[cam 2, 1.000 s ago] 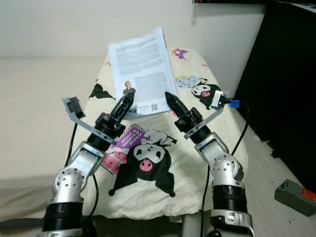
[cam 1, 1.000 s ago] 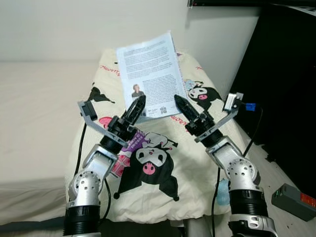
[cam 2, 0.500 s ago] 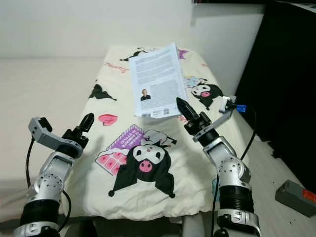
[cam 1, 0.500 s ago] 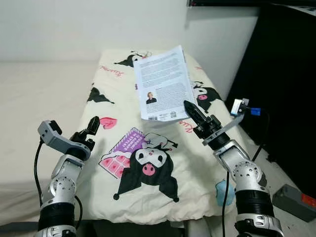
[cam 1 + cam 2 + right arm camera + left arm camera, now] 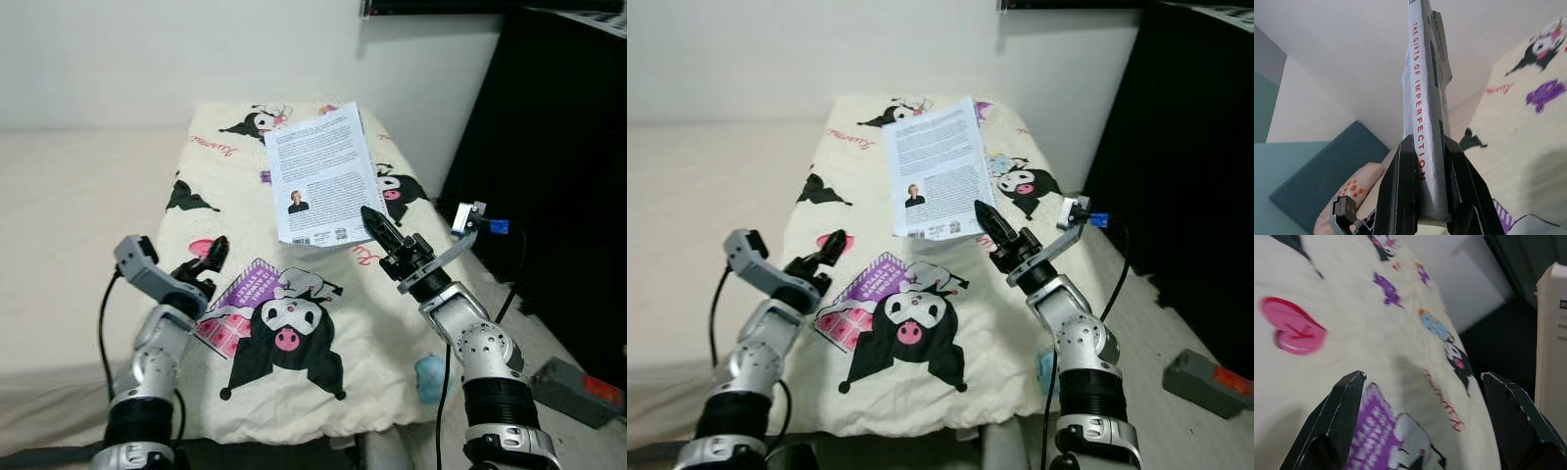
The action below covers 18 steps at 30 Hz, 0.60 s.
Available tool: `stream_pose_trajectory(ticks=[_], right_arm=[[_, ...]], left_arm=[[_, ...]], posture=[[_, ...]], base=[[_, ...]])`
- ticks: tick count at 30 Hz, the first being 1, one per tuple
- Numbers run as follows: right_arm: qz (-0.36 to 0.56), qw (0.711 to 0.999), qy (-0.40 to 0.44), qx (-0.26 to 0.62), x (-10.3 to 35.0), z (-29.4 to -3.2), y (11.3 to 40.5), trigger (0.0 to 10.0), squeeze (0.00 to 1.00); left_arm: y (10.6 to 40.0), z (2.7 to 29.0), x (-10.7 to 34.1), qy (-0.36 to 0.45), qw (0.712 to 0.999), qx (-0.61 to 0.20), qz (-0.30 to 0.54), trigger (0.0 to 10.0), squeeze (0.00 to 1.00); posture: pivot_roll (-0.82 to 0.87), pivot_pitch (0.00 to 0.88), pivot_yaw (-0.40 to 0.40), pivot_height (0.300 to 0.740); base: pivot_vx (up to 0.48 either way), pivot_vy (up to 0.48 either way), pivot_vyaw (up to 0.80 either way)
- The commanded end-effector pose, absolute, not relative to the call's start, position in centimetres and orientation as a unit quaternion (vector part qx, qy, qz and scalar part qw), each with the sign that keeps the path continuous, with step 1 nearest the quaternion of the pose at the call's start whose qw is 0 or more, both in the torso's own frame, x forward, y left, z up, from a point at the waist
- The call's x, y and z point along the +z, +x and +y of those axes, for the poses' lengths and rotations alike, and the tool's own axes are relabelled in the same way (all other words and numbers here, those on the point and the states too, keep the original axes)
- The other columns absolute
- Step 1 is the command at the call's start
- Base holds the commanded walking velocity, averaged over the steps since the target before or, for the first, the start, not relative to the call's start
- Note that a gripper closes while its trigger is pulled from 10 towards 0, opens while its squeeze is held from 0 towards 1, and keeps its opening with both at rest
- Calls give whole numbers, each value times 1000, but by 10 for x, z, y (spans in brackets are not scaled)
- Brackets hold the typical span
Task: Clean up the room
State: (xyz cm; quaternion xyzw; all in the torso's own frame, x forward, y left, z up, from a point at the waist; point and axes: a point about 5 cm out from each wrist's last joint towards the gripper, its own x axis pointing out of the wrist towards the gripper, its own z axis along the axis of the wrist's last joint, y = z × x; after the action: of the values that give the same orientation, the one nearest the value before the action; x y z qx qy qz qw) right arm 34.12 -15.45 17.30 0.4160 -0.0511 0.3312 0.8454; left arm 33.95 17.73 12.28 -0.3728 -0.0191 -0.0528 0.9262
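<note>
At frame centre, the right gripper [image 5: 373,219] pinches the book [image 5: 322,174] by its lower edge (spine between both fingers); the left gripper [image 5: 215,249] hovers spread above the blanket [image 5: 313,294].

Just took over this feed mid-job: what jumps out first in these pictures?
A white paperback book is held up over the bed, its lower edge pinched by the right gripper; the right wrist view shows the fingers clamped on its spine. Beneath it lies a cream blanket printed with black-and-white cartoon characters. The left gripper hovers open and empty over the blanket's left side.
</note>
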Motion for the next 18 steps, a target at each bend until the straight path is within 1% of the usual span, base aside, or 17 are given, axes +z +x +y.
stream_pose_trajectory(ticks=[1,3,5,10,18], right_arm=[[-64,844,411,338,176,-154,342,0,0],[-61,845,410,337,174,-154,342,0,0],[-61,845,410,337,174,-154,342,0,0],[-59,845,409,339,173,-153,342,0,0],[-58,846,406,342,172,-153,341,0,0]], left_arm=[[339,176,117,-367,929,-49,-9,10000,0],[340,173,116,-364,930,-50,-8,10000,0],[340,173,116,-364,930,-50,-8,10000,0],[340,176,113,-356,934,-39,-5,10000,0],[340,178,110,-351,936,-31,-3,10000,0]], posture=[[-78,0,-52,485],[-78,0,-54,500],[-78,0,-54,500],[-79,0,-56,520],[-79,0,-55,540]], base=[[0,0,0],[0,0,0],[0,0,0],[0,0,0],[0,0,0]])
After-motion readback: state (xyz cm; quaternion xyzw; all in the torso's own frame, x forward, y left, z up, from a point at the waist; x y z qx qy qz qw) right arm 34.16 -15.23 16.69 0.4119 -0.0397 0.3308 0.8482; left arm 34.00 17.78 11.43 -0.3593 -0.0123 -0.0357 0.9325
